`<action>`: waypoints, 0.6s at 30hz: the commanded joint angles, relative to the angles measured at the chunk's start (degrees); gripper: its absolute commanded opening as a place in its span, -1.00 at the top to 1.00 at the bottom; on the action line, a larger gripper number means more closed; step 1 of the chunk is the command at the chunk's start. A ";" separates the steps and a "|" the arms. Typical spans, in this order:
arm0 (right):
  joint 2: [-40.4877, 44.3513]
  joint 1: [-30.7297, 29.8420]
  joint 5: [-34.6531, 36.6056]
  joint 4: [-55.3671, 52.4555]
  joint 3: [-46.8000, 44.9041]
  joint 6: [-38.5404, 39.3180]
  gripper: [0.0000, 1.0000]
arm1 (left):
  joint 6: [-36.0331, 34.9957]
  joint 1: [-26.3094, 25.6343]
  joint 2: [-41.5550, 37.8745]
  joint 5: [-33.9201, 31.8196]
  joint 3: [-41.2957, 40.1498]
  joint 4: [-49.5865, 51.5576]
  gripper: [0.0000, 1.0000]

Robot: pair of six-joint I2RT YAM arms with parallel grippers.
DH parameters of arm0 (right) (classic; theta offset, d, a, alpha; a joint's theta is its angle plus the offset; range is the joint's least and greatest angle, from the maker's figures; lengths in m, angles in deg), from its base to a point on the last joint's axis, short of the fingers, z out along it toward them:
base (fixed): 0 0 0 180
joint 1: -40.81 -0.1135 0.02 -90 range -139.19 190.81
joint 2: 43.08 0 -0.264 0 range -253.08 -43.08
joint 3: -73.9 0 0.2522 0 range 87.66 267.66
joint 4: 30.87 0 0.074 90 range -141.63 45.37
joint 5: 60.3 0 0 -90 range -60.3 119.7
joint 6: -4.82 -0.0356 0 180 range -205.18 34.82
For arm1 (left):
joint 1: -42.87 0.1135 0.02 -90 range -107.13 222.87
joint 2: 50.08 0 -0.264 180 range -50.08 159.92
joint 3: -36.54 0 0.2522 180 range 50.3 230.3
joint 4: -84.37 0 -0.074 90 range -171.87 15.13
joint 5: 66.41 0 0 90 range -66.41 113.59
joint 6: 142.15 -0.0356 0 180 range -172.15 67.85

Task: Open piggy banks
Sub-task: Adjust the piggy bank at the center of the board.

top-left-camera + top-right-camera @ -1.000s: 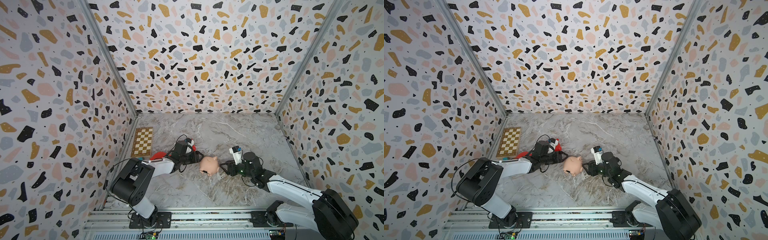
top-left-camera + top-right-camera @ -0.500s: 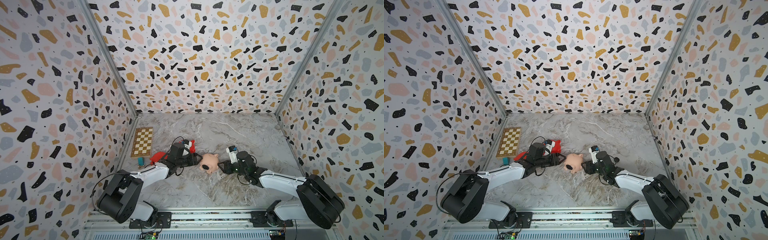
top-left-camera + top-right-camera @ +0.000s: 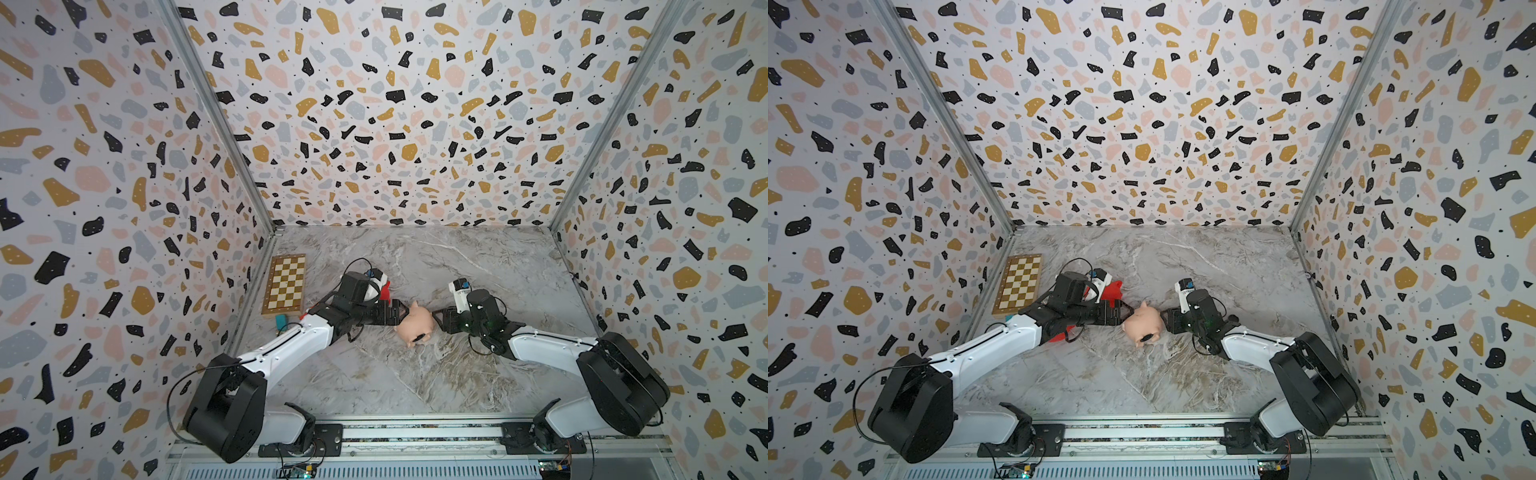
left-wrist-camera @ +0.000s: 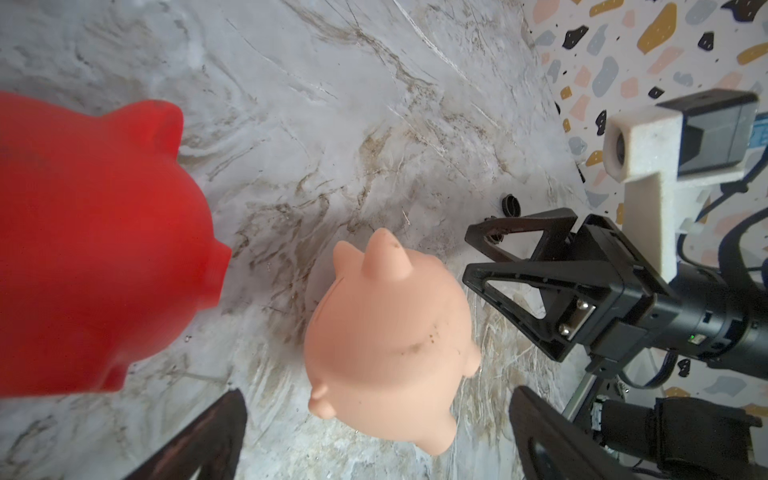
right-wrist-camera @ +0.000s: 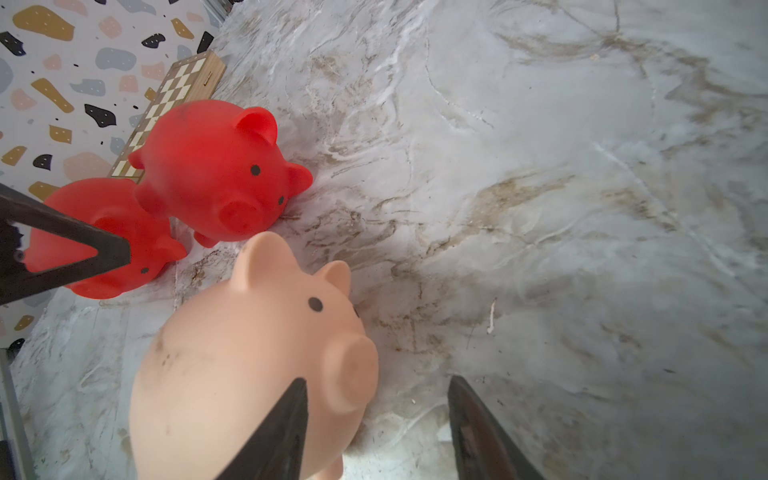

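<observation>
Jaws, both top views: left gripper (image 3: 402, 311) spread wide at one flank of pink piggy bank (image 3: 413, 323); right gripper (image 3: 435, 322) part-open at opposite flank, nothing gripped. Pig on marble table (image 3: 415, 386), between grippers. Red piggy bank (image 3: 1113, 291) just behind left wrist; second red piggy bank (image 3: 1059, 336) under left arm.
Left wrist view: left fingers (image 4: 216, 428) flank pink pig, clear of it; right jaws empty; small black ring (image 4: 510, 205) on table beyond.
Right wrist view: right finger (image 5: 284, 432) overlaps pig's snout, contact unclear; gap shows snout and table.
</observation>
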 commanded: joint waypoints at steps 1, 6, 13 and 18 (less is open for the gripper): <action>2.17 1.09 -1.08 -1.61 0.91 1.59 -0.15 | -6.50 -0.73 1.31 -0.08 3.05 8.18 -0.98; 2.72 1.09 -2.90 -0.90 -0.53 1.29 -0.16 | -8.03 -2.26 3.74 -1.58 6.40 11.91 -0.98; 1.49 1.14 -4.50 1.46 -2.18 0.63 -0.17 | -7.36 -5.36 8.49 -4.50 10.56 15.13 -0.98; 0.19 0.55 -6.22 3.52 -2.66 -0.04 -0.16 | -4.04 -6.83 12.34 -4.46 13.46 15.19 -0.98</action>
